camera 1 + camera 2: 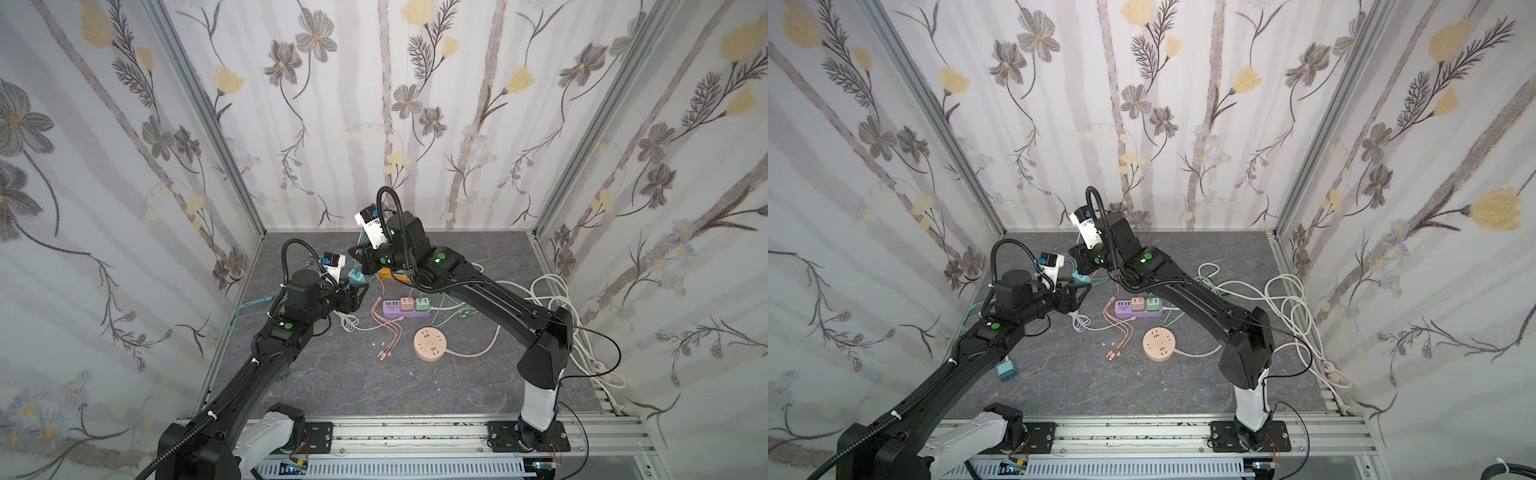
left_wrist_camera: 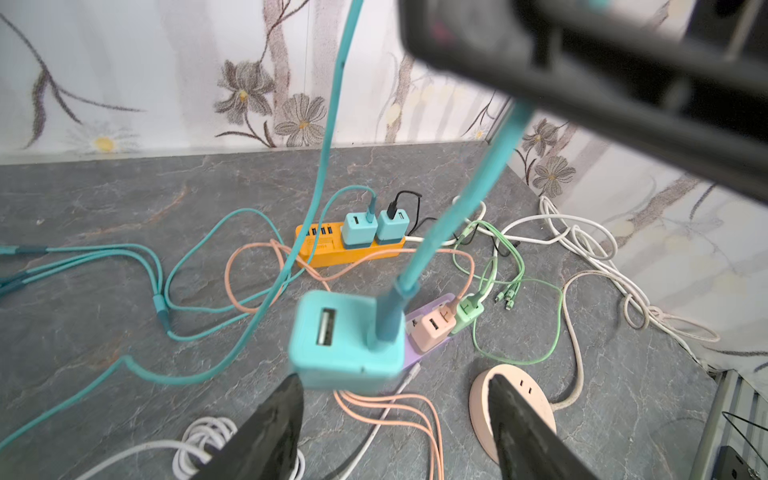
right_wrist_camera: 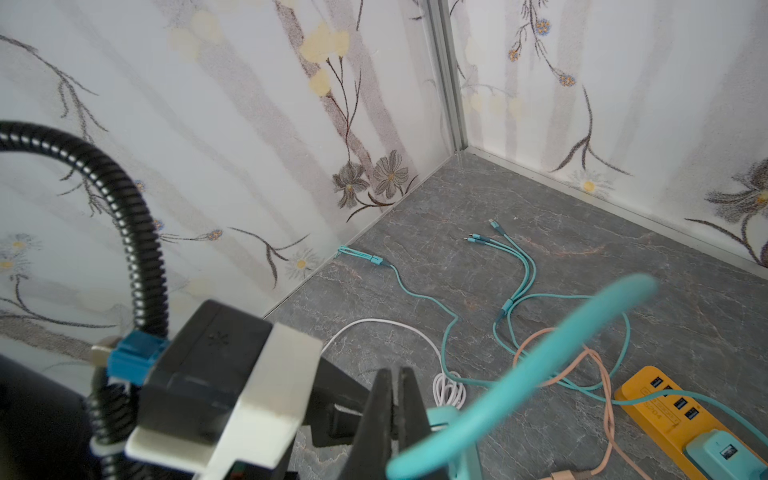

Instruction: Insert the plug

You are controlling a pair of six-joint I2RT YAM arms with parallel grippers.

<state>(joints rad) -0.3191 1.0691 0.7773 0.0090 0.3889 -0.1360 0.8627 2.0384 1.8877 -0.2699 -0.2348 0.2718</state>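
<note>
Left gripper (image 2: 395, 380), black fingers spread, sits just short of the teal plastic cube plug (image 2: 347, 336), dangling left of the purple power strip (image 1: 405, 309); right gripper (image 3: 395, 374), pressed together, seems to pinch its teal cable (image 2: 457, 208). Handover looks in hand: next, close squarely on the cube. Three power strips, four teal cubes

Bright, soft, even light, shadows faint. Both top views bend straight lines near their edges. Close to the wrist cameras, the teal cable (image 3: 519, 372) and teal charger (image 2: 353, 353) blur.
</note>
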